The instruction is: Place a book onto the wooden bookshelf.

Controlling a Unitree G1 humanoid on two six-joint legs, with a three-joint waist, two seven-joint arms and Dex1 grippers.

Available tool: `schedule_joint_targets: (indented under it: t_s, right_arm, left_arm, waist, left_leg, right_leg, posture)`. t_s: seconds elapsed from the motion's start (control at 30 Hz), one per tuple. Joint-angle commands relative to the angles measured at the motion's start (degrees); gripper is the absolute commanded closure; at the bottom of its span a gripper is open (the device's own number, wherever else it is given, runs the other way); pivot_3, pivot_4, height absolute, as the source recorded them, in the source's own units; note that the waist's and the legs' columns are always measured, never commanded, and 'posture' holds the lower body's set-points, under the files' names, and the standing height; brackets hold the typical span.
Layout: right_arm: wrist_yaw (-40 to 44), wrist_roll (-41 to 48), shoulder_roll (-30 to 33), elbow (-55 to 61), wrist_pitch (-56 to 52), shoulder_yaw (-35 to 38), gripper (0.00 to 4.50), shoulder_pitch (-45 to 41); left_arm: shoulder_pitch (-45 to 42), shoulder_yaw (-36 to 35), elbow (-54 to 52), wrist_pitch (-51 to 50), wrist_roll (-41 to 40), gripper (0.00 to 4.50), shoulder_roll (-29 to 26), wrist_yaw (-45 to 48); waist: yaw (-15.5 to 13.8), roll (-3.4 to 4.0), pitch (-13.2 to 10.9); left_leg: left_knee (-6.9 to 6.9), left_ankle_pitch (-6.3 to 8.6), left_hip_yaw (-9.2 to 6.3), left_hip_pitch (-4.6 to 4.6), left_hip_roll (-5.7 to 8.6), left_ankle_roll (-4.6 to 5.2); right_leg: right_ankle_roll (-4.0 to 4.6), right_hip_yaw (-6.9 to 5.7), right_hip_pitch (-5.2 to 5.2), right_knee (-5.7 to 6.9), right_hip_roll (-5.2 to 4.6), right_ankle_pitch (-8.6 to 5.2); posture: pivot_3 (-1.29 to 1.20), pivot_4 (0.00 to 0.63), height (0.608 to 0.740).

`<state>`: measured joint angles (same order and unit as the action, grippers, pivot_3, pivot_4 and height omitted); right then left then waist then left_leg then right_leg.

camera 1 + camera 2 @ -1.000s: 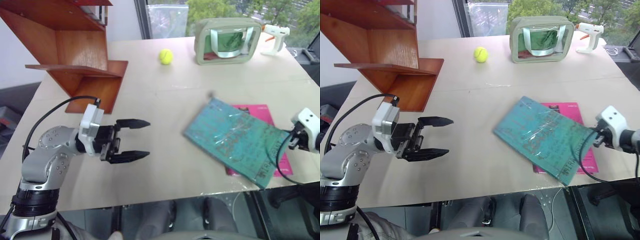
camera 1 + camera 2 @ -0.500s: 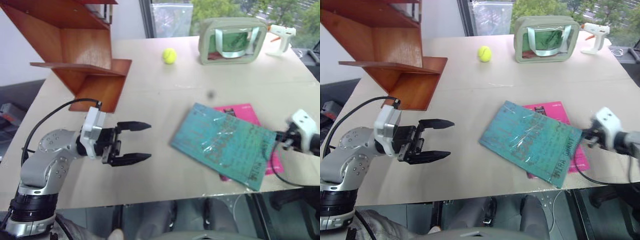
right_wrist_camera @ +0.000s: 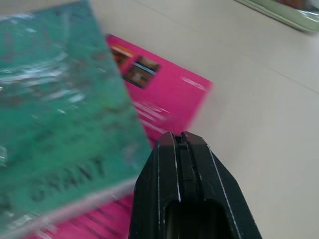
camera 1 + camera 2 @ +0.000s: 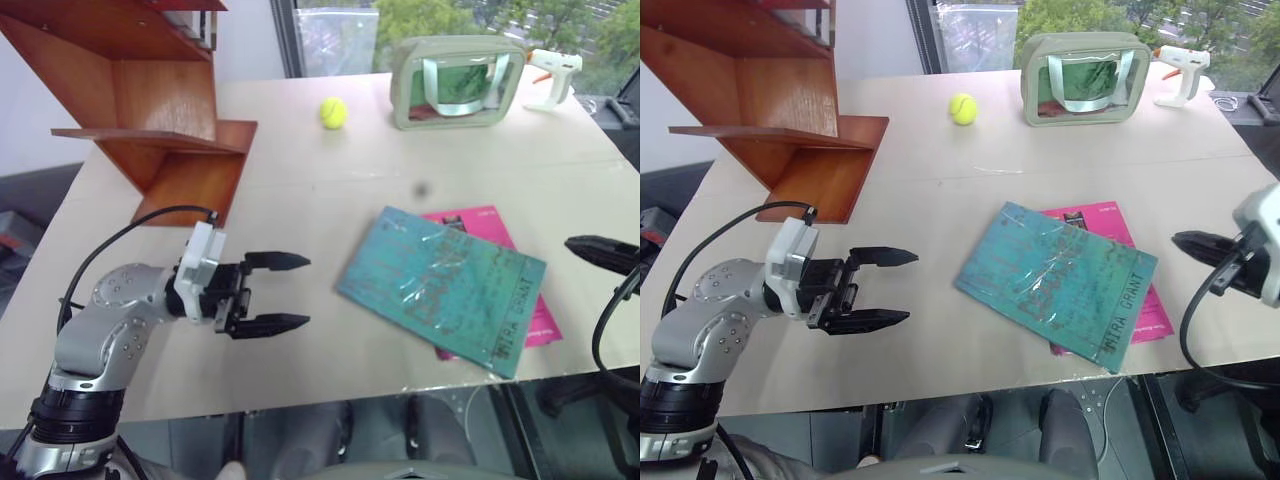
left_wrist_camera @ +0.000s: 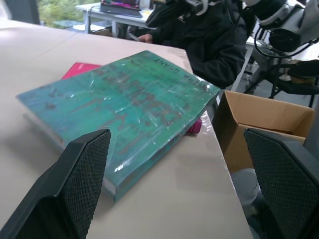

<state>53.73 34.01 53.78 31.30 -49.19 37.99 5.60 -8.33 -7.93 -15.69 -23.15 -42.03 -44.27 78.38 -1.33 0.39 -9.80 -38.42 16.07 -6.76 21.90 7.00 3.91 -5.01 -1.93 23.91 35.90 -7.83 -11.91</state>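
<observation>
**Book lies flat between two grippers, neither holding it**

The book (image 4: pixel 1057 282) lies flat on the surface (image 4: pixel 970 190), straight ahead of the left gripper (image 4: pixel 888 288) and well apart from its tips; that gripper is level and spread wide, probably to take the book's near edge between its fingers; the book overlaps a pink book (image 4: pixel 1110 290) beneath it, which lifts its far side slightly and may help a finger get under. The right gripper (image 4: pixel 1196 242) hangs to the right of the book with its fingers pressed together, pinching nothing; closed like this it suits nudging rather than grasping. The wooden bookshelf (image 4: pixel 780 110) stands behind the left gripper, away from the book, so a carry is still to come.
</observation>
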Motion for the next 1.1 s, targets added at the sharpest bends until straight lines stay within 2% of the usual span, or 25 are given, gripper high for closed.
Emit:
schedule_joint_targets:
  t_s: [0.03, 0.07, 0.17, 0.23, 0.27, 0.33, 0.4, 0.57, 0.7, 0.73, 0.8, 0.87, 0.93, 1.0, 1.1]
  right_arm:
    - [-1.1, 6.5, -2.1, 7.8, -2.0, 2.5, 3.94, 1.1]
    - [-2.5, 8.1, -2.7, 10.0, -2.3, 0.9, 3.64, 0.5]
    - [-5.1, 12.4, -3.1, 15.2, -3.8, -5.4, 3.64, -1.3]
    - [-8.0, 13.8, -4.4, 17.4, -4.4, -12.7, 3.64, -4.2]
    - [-10.1, 14.6, -5.5, 17.9, -5.0, -16.3, 4.07, -6.2]
    - [-12.1, 16.3, -6.6, 19.0, -6.5, -22.3, 4.42, -9.1]
    - [-13.6, 17.4, -7.1, 19.3, -8.0, -26.5, 4.47, -11.8]
    - [-14.6, 12.9, -5.4, 18.4, -9.9, -40.0, 4.47, -18.6]
    - [-14.5, 9.6, -6.1, 16.3, -9.4, -46.4, 4.47, -24.3]
    - [-15.1, 8.8, -6.3, 15.2, -9.0, -46.2, 4.47, -24.9]
    - [-15.5, 9.8, -6.4, 12.1, -8.2, -40.2, 4.47, -24.8]
    - [-14.7, 12.9, -4.9, 8.8, -8.4, -29.8, 4.47, -23.4]
    - [-12.2, 12.7, -0.7, 4.3, -8.4, -18.8, 4.47, -20.7]
    - [-9.5, 8.2, 4.6, -2.3, -6.9, -10.5, 4.47, -16.1]
    - [-7.3, -0.6, 9.6, -11.9, 0.3, -8.1, 4.47, -9.7]
  left_arm:
    - [0.8, -0.3, -1.0, 0.5, 0.1, 0.00, -0.4, 0.0]
    - [0.9, -0.4, -1.0, 0.4, 0.0, 0.00, -0.4, 0.0]
    - [0.7, 0.0, -0.8, 0.4, 0.2, 0.00, -0.2, -0.2]
    - [0.9, 0.0, -0.9, 0.6, 0.3, 0.00, 0.0, -0.4]
    - [1.0, -0.1, -0.9, 0.6, 0.3, 0.00, 0.0, -0.5]
    - [1.6, -0.7, -1.1, 0.6, 0.0, 0.00, -0.3, -0.6]
    - [1.7, -1.1, -1.1, 0.4, -0.3, 0.00, -0.5, -0.8]
    - [2.3, -1.1, -1.2, 0.8, 0.0, 0.00, -0.4, -1.0]
    - [3.7, -1.9, -2.0, 1.1, -0.2, 0.00, -0.6, -1.0]
    - [3.9, -2.1, -2.2, 1.2, -0.2, 0.00, -0.7, -0.9]
    - [4.7, -2.9, -2.6, 1.1, -0.7, 0.00, -0.8, -1.2]
    - [5.7, -3.5, -3.1, 1.3, -0.9, 0.00, -1.0, -1.1]
    - [6.8, -4.0, -3.5, 1.7, -0.8, 0.00, -1.0, -1.1]
    - [7.5, -4.3, -3.7, 2.0, -0.7, 0.00, -0.6, -1.3]
    - [7.1, -3.9, -3.5, 2.2, -0.5, 0.00, -0.1, -1.8]
  waist:
    - [0.0, 0.00, 0.0]
    - [0.0, 0.00, 0.0]
    - [0.5, 0.00, 0.0]
    - [0.5, -0.06, 0.0]
    - [0.5, -0.07, 0.0]
    - [0.5, -0.09, 0.0]
    - [0.5, -0.11, 0.0]
    - [0.4, -0.14, 0.0]
    - [0.7, -0.16, 0.0]
    - [0.7, -0.16, 0.0]
    - [0.5, -0.17, 0.0]
    - [0.2, -0.21, 0.0]
    - [-0.2, -0.21, 0.0]
    - [-0.5, -0.23, 0.0]
    - [-0.8, -0.23, 0.0]
  left_leg:
    - [0.00, 0.02, 0.00, 0.00, 0.00, 0.03]
    - [0.00, 0.02, 0.01, 0.01, 0.00, 0.04]
    - [0.00, 0.03, 0.02, -0.03, 0.00, 0.03]
    - [0.00, 0.03, 0.02, -0.06, -0.03, 0.02]
    - [0.00, 0.02, 0.02, -0.06, -0.04, 0.02]
    - [-0.01, 0.02, 0.03, -0.05, -0.04, 0.02]
    - [-0.01, 0.02, 0.03, -0.03, -0.03, 0.02]
    - [-0.01, 0.03, 0.00, 0.00, 0.02, 0.03]
    - [-0.01, 0.03, 0.01, -0.02, 0.03, 0.03]
    - [0.00, 0.03, 0.01, -0.05, 0.02, 0.03]
    - [0.00, 0.03, 0.00, -0.03, 0.02, 0.03]
    - [-0.01, 0.03, -0.01, 0.01, 0.04, 0.03]
    - [-0.01, 0.03, -0.02, 0.02, 0.11, 0.04]
    - [-0.01, 0.06, 0.00, 0.04, 0.17, 0.09]
    - [0.03, 0.07, 0.01, 0.01, 0.16, 0.10]
  right_leg:
    - [0.00, 0.00, 0.00, -0.03, 0.00, 0.00]
    - [0.00, 0.01, 0.00, -0.03, 0.00, 0.00]
    - [0.00, 0.04, 0.00, -0.02, -0.01, 0.00]
    - [0.00, 0.03, -0.01, 0.00, 0.02, 0.00]
    - [0.00, 0.02, -0.01, 0.00, 0.03, 0.00]
    - [0.00, 0.03, 0.00, -0.01, 0.03, 0.00]
    - [0.00, 0.04, 0.01, -0.01, 0.02, 0.00]
    - [0.00, 0.00, 0.02, -0.04, 0.00, 0.00]
    - [0.00, -0.02, 0.03, -0.03, 0.00, 0.00]
    - [0.00, -0.02, 0.03, -0.01, 0.03, 0.00]
    - [0.00, -0.02, 0.04, -0.01, 0.03, 0.00]
    - [0.00, -0.02, 0.03, -0.02, 0.01, 0.00]
    - [0.00, -0.02, 0.02, -0.05, -0.05, 0.00]
    - [0.00, -0.16, 0.02, -0.11, -0.08, 0.00]
    - [0.01, -0.17, 0.02, -0.11, -0.07, 0.00]
  posture:
    - [0.00, 0.150, 0.740]
    - [0.00, 0.150, 0.740]
    - [0.00, 0.150, 0.740]
    - [0.00, 0.150, 0.740]
    - [0.00, 0.150, 0.740]
    - [0.00, 0.150, 0.740]
    - [0.00, 0.150, 0.740]
    - [0.00, 0.150, 0.740]
    - [0.00, 0.150, 0.740]
    - [0.00, 0.150, 0.740]
    - [0.00, 0.150, 0.740]
    - [0.00, 0.150, 0.740]
    - [0.00, 0.150, 0.740]
    - [0.00, 0.150, 0.740]
    - [0.00, 0.150, 0.740]
